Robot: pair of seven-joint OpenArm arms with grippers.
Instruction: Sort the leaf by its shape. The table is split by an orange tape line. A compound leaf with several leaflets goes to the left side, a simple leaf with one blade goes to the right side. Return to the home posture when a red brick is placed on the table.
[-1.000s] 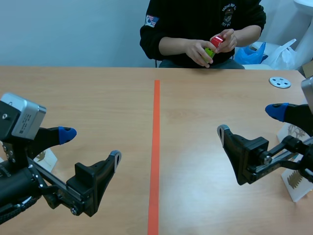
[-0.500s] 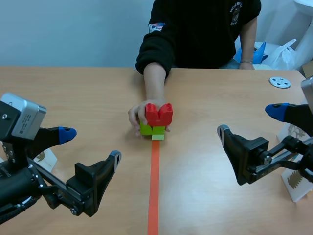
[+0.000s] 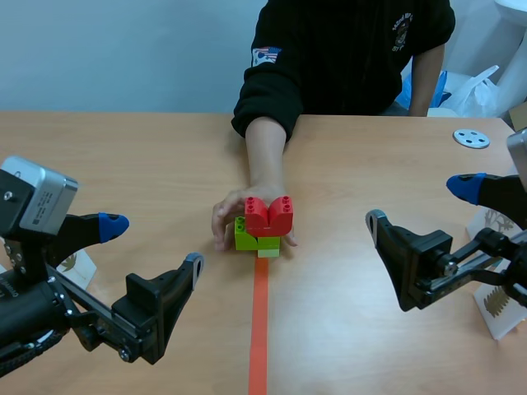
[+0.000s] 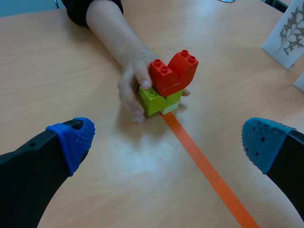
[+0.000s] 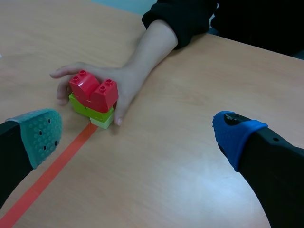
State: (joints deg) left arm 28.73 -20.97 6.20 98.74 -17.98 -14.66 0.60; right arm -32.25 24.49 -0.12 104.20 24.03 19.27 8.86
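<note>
You are looking at what seems a robotics test room. A plain wooden table [image 3: 148, 156] carries an orange tape line [image 3: 258, 329] running to 6 o'clock. A bare pale wall [image 3: 123, 49] stands at 11 o'clock, a person [image 3: 346, 49] sits across at 12 o'clock, and plastic bags [image 3: 473, 90] lie at 2 o'clock.

red bricks [image 3: 268, 214]: bright red, pretty glossy
green bricks [image 3: 244, 236]: lime, with a paler yellowish-green bit underneath
tape line [image 3: 259, 329]: plain orange-red
table [image 3: 148, 156]: light wood, faint grain
sleeve [image 3: 272, 90]: black, with a small red-white-blue patch
left-side pads [image 4: 76, 137]: both blue, dotted
right-side pads [image 5: 40, 133]: one teal-green, one blue, dotted too
card [image 4: 289, 28]: white, dark feathery leaf print
</note>
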